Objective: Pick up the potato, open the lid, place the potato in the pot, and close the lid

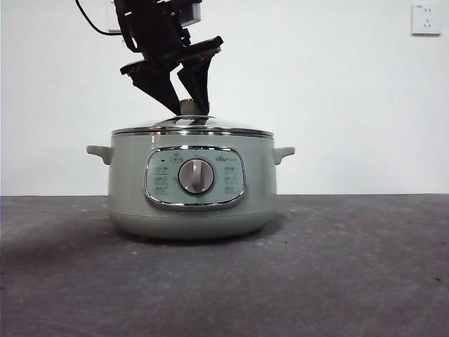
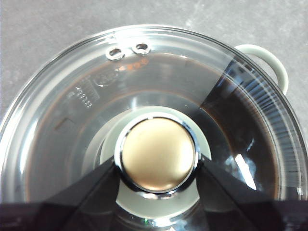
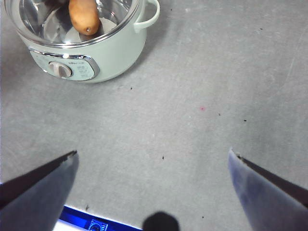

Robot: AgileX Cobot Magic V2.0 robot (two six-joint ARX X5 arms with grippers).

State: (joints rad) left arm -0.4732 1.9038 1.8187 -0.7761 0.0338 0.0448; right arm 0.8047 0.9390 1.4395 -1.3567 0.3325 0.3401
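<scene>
Item: lid closing on pot, centre frame.
Left gripper is pinching the lid's knob, lid sitting on the rim; potato is lying inside, upper left of right wrist view. Right gripper is waiting, spread. Next: releasing, lifting clear.

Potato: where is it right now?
In the right wrist view the potato lies inside the pot. The lid sits on the pot, the left gripper at its knob.
</scene>
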